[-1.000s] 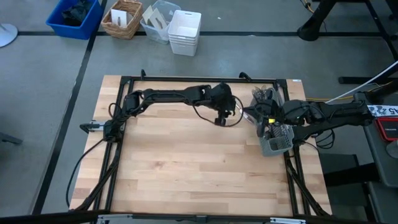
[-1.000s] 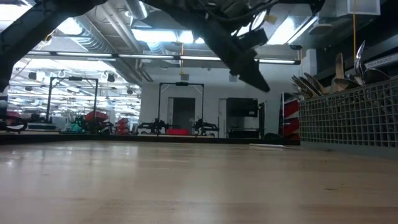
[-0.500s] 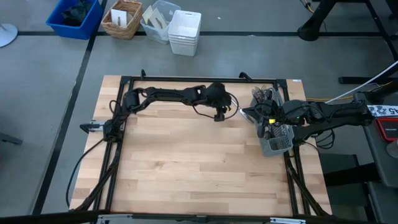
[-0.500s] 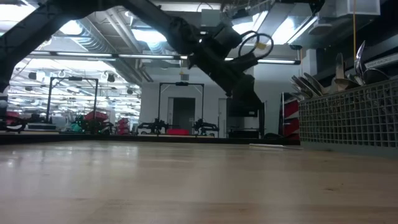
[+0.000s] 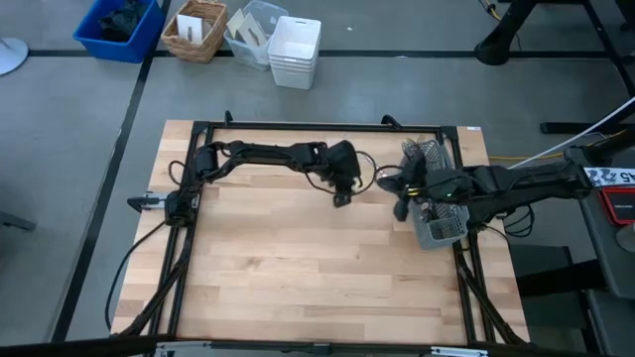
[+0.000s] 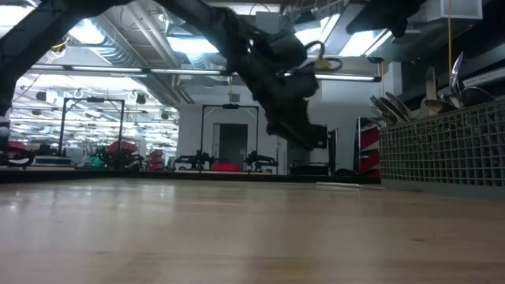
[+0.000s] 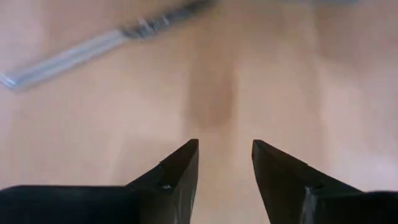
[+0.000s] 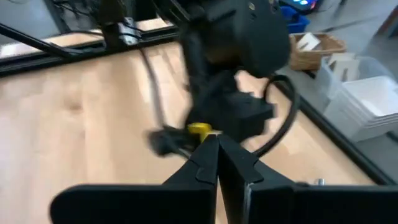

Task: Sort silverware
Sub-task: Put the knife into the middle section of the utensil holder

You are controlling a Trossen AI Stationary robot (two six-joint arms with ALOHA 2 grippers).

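- Left tool [image 7: 224, 165], fingers parted and holding nothing, hangs over the bare counter [image 5: 298, 268].
- 1 knife [image 7: 93, 46] lies flat just beyond it, long axis slanted.
- Right tool [image 8: 217, 155] is pinched closed beside the mesh caddy [image 5: 437, 220], whose silverware [image 6: 426, 91] stands handles-down.

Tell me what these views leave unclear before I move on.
- Caddy, high view: the right arm covers part of it; the pieces inside are too small to tell apart.
- Utensil, left wrist view: blurred, one end cut off by the edge; type unclear.
- Left tool: open, nothing between its fingers; clear of the table.
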